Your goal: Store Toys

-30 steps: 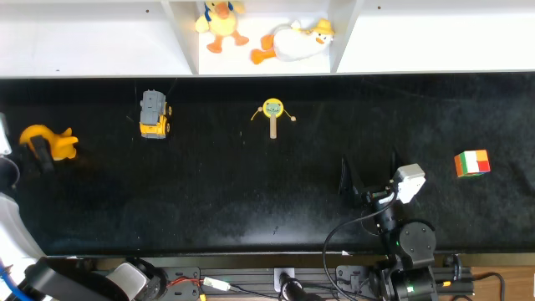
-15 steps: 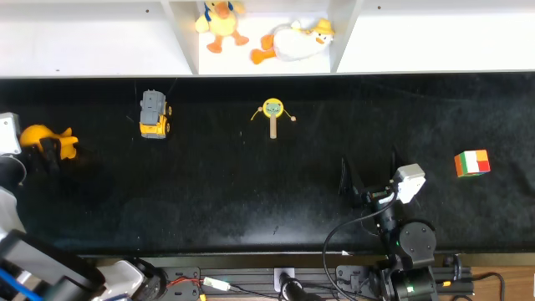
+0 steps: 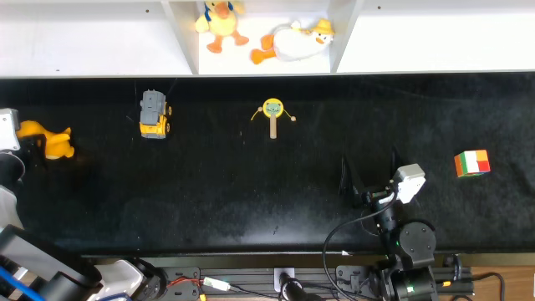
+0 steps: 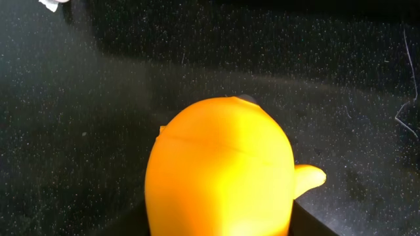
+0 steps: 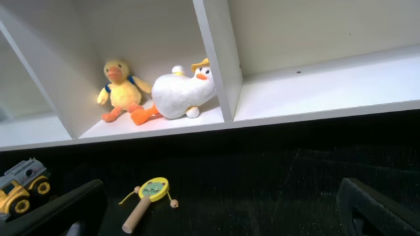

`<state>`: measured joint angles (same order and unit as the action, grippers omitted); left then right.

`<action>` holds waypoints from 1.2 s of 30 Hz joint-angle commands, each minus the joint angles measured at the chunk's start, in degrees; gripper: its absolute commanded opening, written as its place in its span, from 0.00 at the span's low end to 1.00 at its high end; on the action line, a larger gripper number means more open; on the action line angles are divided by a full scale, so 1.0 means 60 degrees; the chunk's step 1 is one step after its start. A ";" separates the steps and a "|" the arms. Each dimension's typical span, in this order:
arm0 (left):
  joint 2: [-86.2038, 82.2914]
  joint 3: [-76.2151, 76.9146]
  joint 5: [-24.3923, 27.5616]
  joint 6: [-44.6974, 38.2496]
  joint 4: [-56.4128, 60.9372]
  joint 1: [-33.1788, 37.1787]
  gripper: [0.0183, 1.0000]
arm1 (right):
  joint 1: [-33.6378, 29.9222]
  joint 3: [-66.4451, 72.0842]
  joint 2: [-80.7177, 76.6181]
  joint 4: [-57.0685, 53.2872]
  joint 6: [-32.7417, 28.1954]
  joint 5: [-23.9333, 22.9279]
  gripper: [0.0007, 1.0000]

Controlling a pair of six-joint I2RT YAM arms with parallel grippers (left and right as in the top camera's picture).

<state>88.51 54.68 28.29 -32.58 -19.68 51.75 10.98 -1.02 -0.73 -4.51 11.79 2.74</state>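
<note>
The left claw (image 3: 33, 147) is gripping an orange toy (image 4: 220, 170) over the counter (image 3: 251, 192); the right claw (image 3: 369, 174) is gaping wide.

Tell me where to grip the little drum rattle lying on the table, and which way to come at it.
Take the wooden handle of the rattle, coming straight down with the jaws closing across it. It is a narrow straight stick pointing toward the arms' side of the table; the round head lies flat with beaded strings at both sides, likely a poorer pinch.

Smooth, perhaps plastic, matt orange toy (image 4: 220, 170)
</note>
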 commanded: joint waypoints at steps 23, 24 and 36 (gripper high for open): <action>-0.0124 0.2350 -0.3289 0.3490 0.1279 -0.3825 0.13 | 0.0058 0.0127 0.0087 0.0051 0.0004 0.0033 1.00; -0.0120 0.2401 -0.3446 0.3504 0.1315 -0.3923 0.13 | 0.0058 0.0127 0.0087 0.0051 0.0004 0.0033 1.00; 0.0153 0.2412 -0.3333 0.4510 0.2750 -0.4244 0.09 | 0.0058 0.0127 0.0087 0.0051 0.0004 0.0033 1.00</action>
<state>88.55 67.07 7.88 -7.49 -4.29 26.59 10.96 -1.02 -0.73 -4.49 11.75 2.74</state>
